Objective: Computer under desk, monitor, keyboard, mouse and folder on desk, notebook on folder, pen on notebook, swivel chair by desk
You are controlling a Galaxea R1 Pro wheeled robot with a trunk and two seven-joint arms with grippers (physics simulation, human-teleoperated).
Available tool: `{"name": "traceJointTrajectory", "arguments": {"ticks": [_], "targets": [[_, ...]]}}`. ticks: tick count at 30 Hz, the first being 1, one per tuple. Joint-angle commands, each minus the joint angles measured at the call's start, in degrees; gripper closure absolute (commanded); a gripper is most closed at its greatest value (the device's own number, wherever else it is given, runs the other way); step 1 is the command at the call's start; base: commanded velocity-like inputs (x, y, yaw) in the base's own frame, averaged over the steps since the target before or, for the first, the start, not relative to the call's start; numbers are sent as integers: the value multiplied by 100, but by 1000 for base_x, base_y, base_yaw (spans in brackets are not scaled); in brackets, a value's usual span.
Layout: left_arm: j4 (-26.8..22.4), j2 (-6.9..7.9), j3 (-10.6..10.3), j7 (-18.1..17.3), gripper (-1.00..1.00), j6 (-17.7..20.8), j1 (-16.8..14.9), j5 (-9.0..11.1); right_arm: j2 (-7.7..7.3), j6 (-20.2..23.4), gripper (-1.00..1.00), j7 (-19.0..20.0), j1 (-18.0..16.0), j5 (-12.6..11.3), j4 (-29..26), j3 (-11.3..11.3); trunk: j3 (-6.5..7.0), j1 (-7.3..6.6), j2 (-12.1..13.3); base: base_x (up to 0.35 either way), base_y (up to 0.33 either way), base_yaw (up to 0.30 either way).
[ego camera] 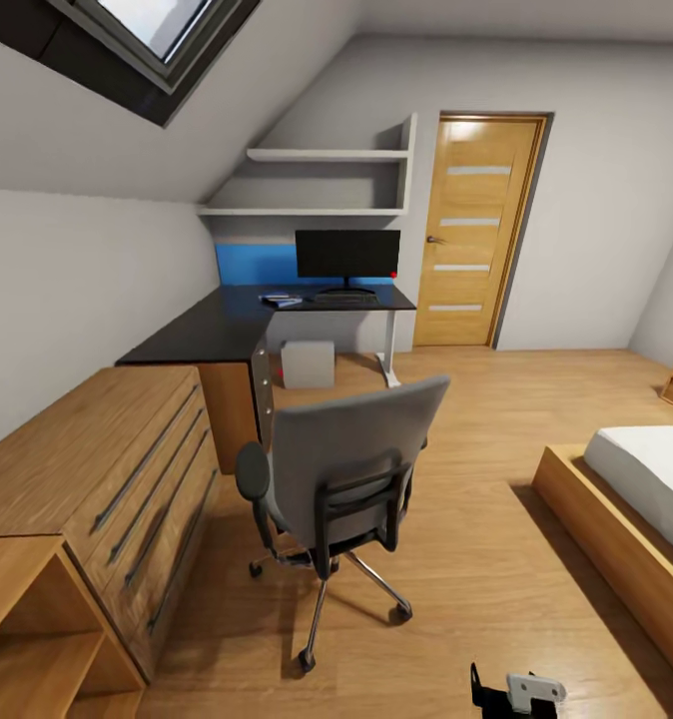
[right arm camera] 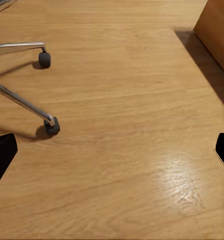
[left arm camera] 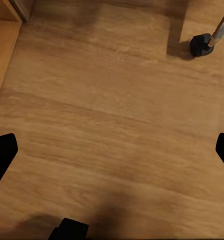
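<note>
Chair (ego camera: 351, 454) backrest faces the camera, seat toward desk (ego camera: 227, 325); monitor (ego camera: 347, 254) spans the desk's far edge. Both grippers (left arm camera: 112, 150) (right arm camera: 112, 150) hang spread wide over floor (ego camera: 456, 559).

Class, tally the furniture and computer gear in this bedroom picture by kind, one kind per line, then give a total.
Swivel chair: 1
Desk: 1
Monitor: 1
Keyboard: 1
Computer: 1
Wooden counter: 1
Bed: 1
Wall shelf unit: 1
Small wooden unit: 1
Total: 9
</note>
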Motion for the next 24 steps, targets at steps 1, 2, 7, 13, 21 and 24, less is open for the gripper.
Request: {"name": "traceJointTrajectory", "arguments": {"ticks": [1, 2, 7, 13, 21, 24], "targets": [[-146, 22, -48, 92, -100, 342, -155, 29, -10, 283, -100, -157, -14, -54, -205, 50, -24, 22, -44, 0, 0, 0], [-218, 29, -48, 119, -100, 531, -248, 28, -14, 443, -100, -232, -21, -53, -309, 50, -42, 44, -84, 0, 0, 0], [-541, 26, -40, 217, -100, 1527, -908, 30, -66, 1383, -100, -588, -277, -37, -886, 54, -132, 154, -285, 0, 0, 0], [-637, -182, -32, 349, -100, 2079, -1763, 34, -185, 1771, -100, -749, -1135, -29, -978, 56, -240, 286, -525, 0, 0, 0], [-669, -435, -30, 560, -100, 2817, -3144, 199, -435, 2393, -100, -922, -2598, -73, -857, 53, -383, 461, -846, 0, 0, 0], [-636, -528, -25, 567, -100, 2849, -3225, 220, -414, 2457, -100, -912, -2703, -107, -864, 50, -437, 527, -967, 0, 0, 0]]}}
